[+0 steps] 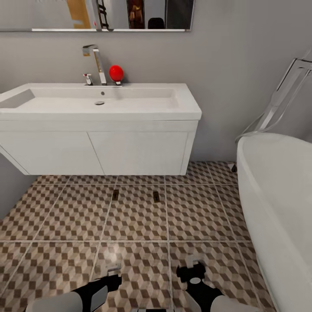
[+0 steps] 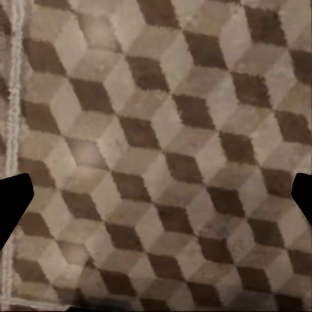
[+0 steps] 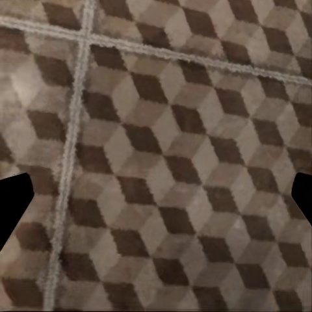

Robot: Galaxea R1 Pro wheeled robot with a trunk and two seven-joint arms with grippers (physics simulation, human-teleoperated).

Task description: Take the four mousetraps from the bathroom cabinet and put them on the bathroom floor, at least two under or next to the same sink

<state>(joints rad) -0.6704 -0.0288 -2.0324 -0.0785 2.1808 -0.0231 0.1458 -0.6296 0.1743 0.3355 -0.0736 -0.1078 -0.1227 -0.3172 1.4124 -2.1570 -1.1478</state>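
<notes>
Both pincers hang low over the bathroom floor (image 1: pixel 138 216) and both carry nothing. In the left wrist view the left gripper (image 2: pixel 156 195) has its dark fingertips (image 2: pixel 13 208) at opposite edges of the picture, spread wide, with only cube-pattern tile between them. It's the same with the right gripper (image 3: pixel 156 195): fingers far apart and bare tile with a grout cross beneath.

In the head view the left gripper (image 1: pixel 112 274) and right gripper (image 1: pixel 193 265) sit side by side, pointing ahead toward the wall. Ahead of them, well apart from both, two small dark-and-tan pieces lie on the tile: one mousetrap (image 1: pixel 115 194) ahead of the left pincer, another mousetrap (image 1: pixel 156 196) further right, between the two pincers' lines (too small to make out bar or red mark). Each seems to lie with its long axis running away from the robot, toward the wall. Both rest just in front of the bathroom sink (image 1: pixel 99 110), near the front edge of its white vanity, so I'd judge the sink condition looks met.

A red ball (image 1: pixel 116 73) sits by the chrome tap (image 1: pixel 96 63), and the white bathtub (image 1: pixel 277 208) stands off beyond the right pincer.

With both hands free, my read is that the remaining traps must be fetched from the cabinet. Neither arm has an advantage here.
</notes>
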